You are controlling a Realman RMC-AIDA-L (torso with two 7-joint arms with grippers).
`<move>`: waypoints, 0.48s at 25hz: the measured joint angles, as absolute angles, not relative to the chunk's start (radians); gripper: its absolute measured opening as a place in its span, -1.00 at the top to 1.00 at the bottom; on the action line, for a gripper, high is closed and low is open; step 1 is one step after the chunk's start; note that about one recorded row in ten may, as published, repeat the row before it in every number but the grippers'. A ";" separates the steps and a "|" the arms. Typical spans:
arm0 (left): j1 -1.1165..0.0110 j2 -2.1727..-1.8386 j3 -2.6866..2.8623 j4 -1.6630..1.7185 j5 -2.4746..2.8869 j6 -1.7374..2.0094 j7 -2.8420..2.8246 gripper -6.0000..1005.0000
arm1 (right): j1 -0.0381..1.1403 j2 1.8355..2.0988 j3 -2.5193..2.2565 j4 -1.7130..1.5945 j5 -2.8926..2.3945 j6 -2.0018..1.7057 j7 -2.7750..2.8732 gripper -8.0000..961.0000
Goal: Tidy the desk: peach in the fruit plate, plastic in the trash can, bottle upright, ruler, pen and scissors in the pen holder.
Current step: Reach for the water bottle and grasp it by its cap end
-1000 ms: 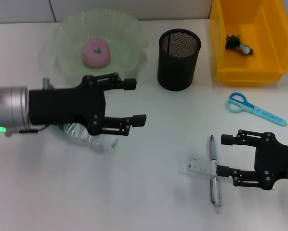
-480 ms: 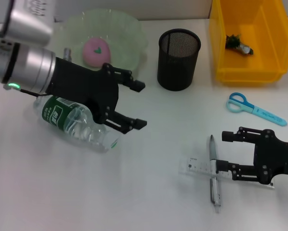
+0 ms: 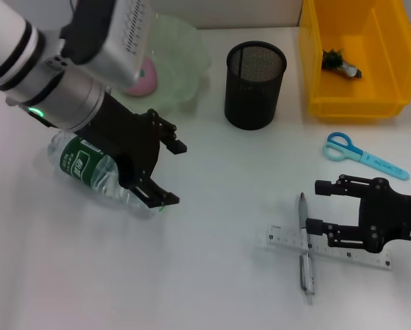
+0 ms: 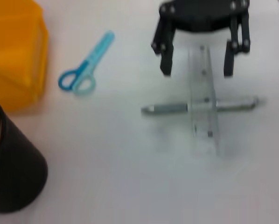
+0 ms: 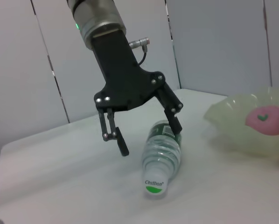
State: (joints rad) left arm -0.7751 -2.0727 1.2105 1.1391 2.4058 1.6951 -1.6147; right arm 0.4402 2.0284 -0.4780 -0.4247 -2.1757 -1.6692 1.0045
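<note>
Taking the black mesh pen holder (image 3: 255, 84) as the landmark: far to its left and nearer the robot, the water bottle (image 3: 99, 173) lies on its side on the white desk (image 3: 212, 275), and the left gripper (image 3: 167, 172) hangs over its cap end with jaws spread wide, holding nothing. Left of the holder, farther back, the pink peach (image 3: 144, 75) sits in the pale green fruit plate (image 3: 181, 65). Right of the holder and nearer the robot, the silver pen (image 3: 305, 249) lies under the clear ruler (image 3: 327, 245), with the right gripper (image 3: 315, 206) open just beside them. Right of the holder lie the blue scissors (image 3: 362, 155); farther back stands the yellow bin (image 3: 353, 58) with plastic scrap (image 3: 339, 62)
</note>
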 joint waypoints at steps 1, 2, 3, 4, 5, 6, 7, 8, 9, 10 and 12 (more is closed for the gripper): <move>-0.788 -2.073 1.240 1.144 2.436 1.688 -1.624 -0.68 | 0.442 2.031 -0.479 -0.423 -2.176 -1.664 1.008 -0.55; -0.788 -2.073 1.240 1.144 2.436 1.688 -1.624 -0.68 | 0.442 2.031 -0.479 -0.423 -2.176 -1.664 1.008 -0.55; -0.794 -2.074 1.253 1.146 2.449 1.685 -1.630 -0.68 | 0.443 2.032 -0.479 -0.423 -2.176 -1.662 1.012 -0.55; -0.800 -2.074 1.268 1.147 2.463 1.683 -1.637 -0.68 | 0.445 2.033 -0.480 -0.422 -2.176 -1.662 1.017 -0.55; -0.805 -2.075 1.281 1.149 2.477 1.681 -1.644 -0.68 | 0.446 2.034 -0.480 -0.422 -2.177 -1.662 1.021 -0.55; -0.812 -2.076 1.299 1.152 2.495 1.679 -1.653 -0.68 | 0.447 2.034 -0.480 -0.423 -2.178 -1.662 1.026 -0.55; -0.815 -2.077 1.313 1.155 2.505 1.679 -1.657 -0.68 | 0.448 2.035 -0.481 -0.424 -2.178 -1.662 1.028 -0.55; -0.818 -2.078 1.329 1.156 2.518 1.678 -1.662 -0.68 | 0.449 2.036 -0.481 -0.425 -2.179 -1.662 1.031 -0.55; -0.821 -2.079 1.349 1.158 2.530 1.678 -1.667 -0.68 | 0.449 2.037 -0.481 -0.427 -2.179 -1.662 1.035 -0.55; -0.824 -2.079 1.363 1.160 2.538 1.678 -1.671 -0.68 | 0.450 2.037 -0.481 -0.428 -2.179 -1.662 1.037 -0.55; -0.829 -2.079 1.388 1.166 2.546 1.681 -1.677 -0.68 | 0.451 2.037 -0.482 -0.429 -2.180 -1.661 1.041 -0.55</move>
State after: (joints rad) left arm -0.8287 -2.0789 1.3884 1.1663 2.5464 1.6812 -1.6771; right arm 0.4509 2.0371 -0.4817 -0.4288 -2.1796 -1.6610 1.0409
